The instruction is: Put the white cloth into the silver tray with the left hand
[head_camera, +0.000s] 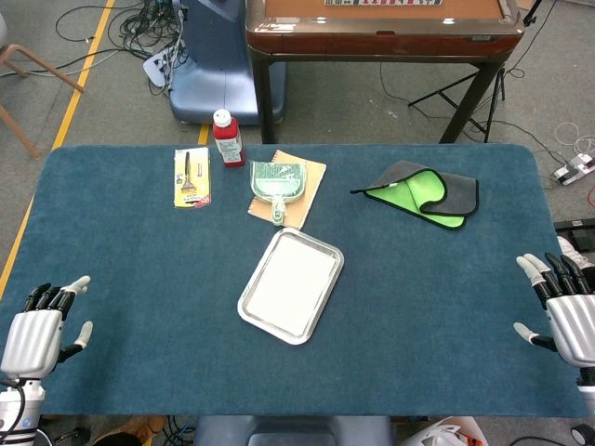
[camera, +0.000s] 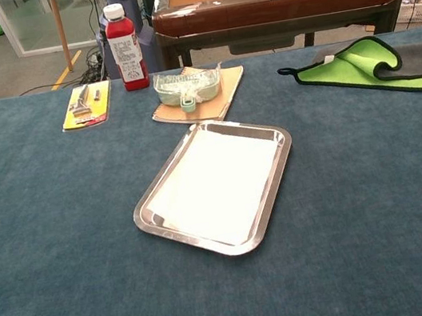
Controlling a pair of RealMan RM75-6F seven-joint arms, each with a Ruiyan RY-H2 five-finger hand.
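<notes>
The white cloth (head_camera: 291, 283) (camera: 214, 183) lies flat inside the silver tray (head_camera: 249, 312) (camera: 147, 202) at the middle of the blue table. My left hand (head_camera: 34, 333) hovers at the near left corner of the table, far from the tray, fingers spread and holding nothing. At the near right edge my right hand (head_camera: 566, 311) is likewise open and empty. Neither hand appears in the chest view.
Behind the tray lie a green dustpan (head_camera: 276, 184) on a brown notebook (head_camera: 311, 185), a red bottle (head_camera: 227, 137) and a yellow tool pack (head_camera: 192, 177). A green and grey cloth (head_camera: 426, 193) sits at the back right. A brown table (head_camera: 381, 28) stands beyond.
</notes>
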